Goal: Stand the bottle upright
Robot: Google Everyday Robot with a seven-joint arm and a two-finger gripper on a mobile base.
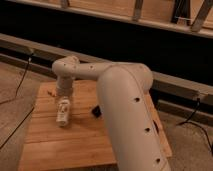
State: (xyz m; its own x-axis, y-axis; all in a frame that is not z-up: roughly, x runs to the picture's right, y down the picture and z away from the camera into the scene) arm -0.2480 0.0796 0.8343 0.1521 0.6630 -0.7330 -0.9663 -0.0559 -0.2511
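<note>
The bottle (62, 116), small and pale with a white label bearing dark marks, is on the left part of the wooden table (55, 145). It leans slightly, with its top toward the arm's wrist. My gripper (64, 102) hangs straight down over it, at the bottle's upper end, and the white wrist hides where they meet. I cannot tell whether the bottle rests on the table or is lifted slightly.
A flat black slab (95, 111) lies right of the bottle, partly hidden by my thick white arm (125, 110). A thin orange stick (49, 93) lies near the table's back left. A dark wall with a ledge runs behind. Cables lie on the floor at left and right.
</note>
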